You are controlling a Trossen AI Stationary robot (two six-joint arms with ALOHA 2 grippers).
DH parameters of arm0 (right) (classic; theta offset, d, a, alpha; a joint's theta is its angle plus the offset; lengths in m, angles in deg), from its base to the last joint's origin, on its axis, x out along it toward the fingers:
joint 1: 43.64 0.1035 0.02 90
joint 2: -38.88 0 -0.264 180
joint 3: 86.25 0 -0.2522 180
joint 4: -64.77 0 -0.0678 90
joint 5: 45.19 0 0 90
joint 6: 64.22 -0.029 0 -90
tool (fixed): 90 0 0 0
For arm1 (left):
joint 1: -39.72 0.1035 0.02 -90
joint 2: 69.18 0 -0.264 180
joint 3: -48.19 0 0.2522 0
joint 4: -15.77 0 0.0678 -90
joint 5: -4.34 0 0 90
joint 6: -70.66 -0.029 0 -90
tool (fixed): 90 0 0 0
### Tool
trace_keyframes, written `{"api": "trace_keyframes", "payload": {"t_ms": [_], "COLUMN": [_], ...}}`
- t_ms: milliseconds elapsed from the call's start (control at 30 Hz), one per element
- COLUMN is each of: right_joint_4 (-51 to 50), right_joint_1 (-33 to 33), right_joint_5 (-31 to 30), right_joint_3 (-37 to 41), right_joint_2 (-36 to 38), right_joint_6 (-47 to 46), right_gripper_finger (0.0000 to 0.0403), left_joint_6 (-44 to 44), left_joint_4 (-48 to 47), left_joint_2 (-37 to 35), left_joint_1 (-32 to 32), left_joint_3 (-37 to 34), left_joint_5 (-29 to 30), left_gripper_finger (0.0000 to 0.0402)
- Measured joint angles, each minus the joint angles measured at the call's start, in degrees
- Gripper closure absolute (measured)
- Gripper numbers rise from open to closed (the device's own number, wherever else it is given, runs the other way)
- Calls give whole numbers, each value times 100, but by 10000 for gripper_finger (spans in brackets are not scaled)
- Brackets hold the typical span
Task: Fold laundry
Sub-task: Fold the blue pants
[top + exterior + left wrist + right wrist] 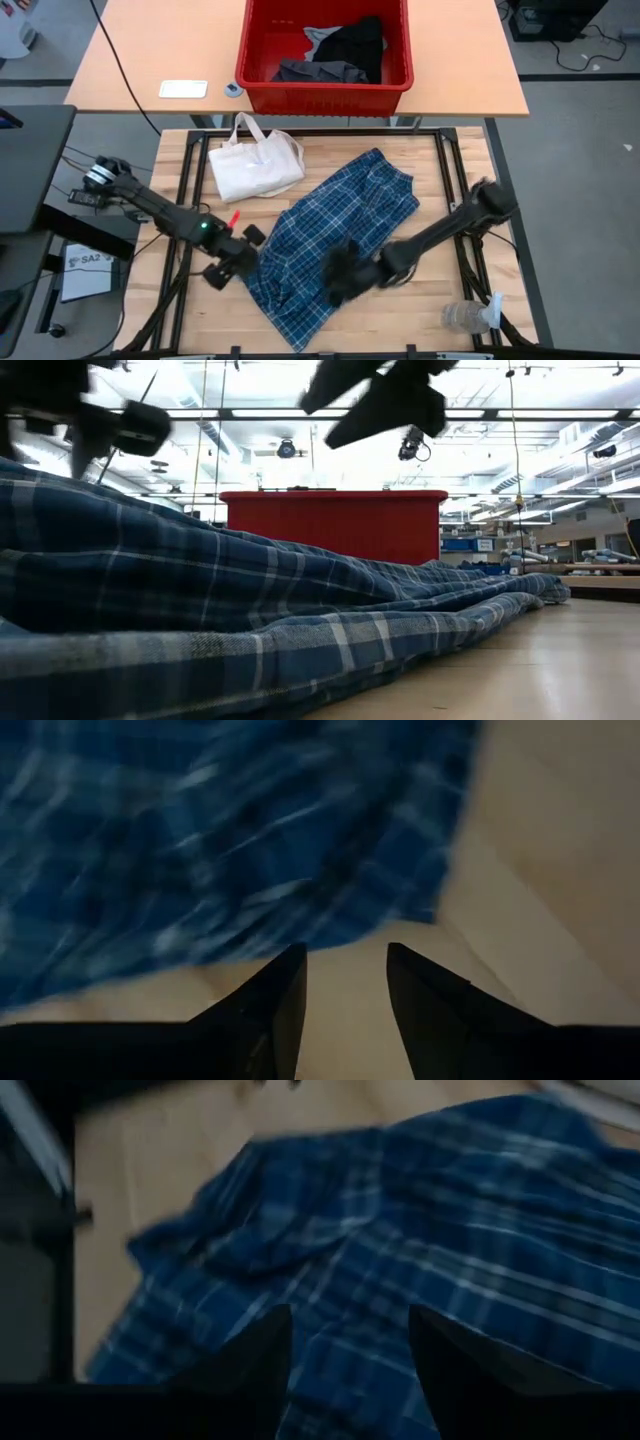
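The plaid garment [335, 240] lies spread on the wooden desk [430, 330], its long axis running diagonally from the near corner between the two arms up toward the far right. The left pincer [228, 268] hovers just beside the cloth's near left edge, fingers [270, 1005] spread with bare desk showing between them, pinching nothing. The right pincer [340, 275] hangs over the garment's near middle, its fingers [250, 1360] also spread above the plaid. Beyond the left pincer lies a cream tote bag [255, 165]; farther off stands a red bin [325, 50] holding dark clothes [350, 50].
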Motion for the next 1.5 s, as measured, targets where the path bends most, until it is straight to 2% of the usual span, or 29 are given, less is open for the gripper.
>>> {"api": "trace_keyframes", "payload": {"t_ms": [100,233,367,433,633,800,1067,1267,1500], "right_joint_4": [-880,-1688,-1791,-1536,-828,-245,-18,-291,-1119], "right_joint_1": [173,275,284,282,450,590,593,547,513], "right_joint_5": [11,313,739,994,1258,1149,1266,1362,1767], "right_joint_3": [-1018,-2083,-2712,-2901,-3019,-3030,-2933,-2871,-2845], "right_joint_2": [-753,-1455,-1877,-2022,-2478,-2573,-2700,-2708,-2701], "right_joint_6": [372,415,380,401,835,1168,1325,1163,404], "right_gripper_finger": [193,186,184,185,185,174,145,159,199], "left_joint_6": [-570,-951,-1102,-1102,-1387,-1525,-1160,-698,-81], "left_joint_4": [449,1370,2202,2494,2655,3043,3676,3696,3690], "left_joint_2": [-115,-115,-113,-82,-11,60,968,1599,1955], "left_joint_1": [-238,-478,-570,-577,-632,-680,-693,-693,-616], "left_joint_3": [-277,-536,-791,-876,-1212,-1543,-1515,-1136,-492], "left_joint_5": [20,16,-18,-173,-194,-224,-231,-388,-355], "left_gripper_finger": [255,239,217,208,200,199,207,247,333]}}
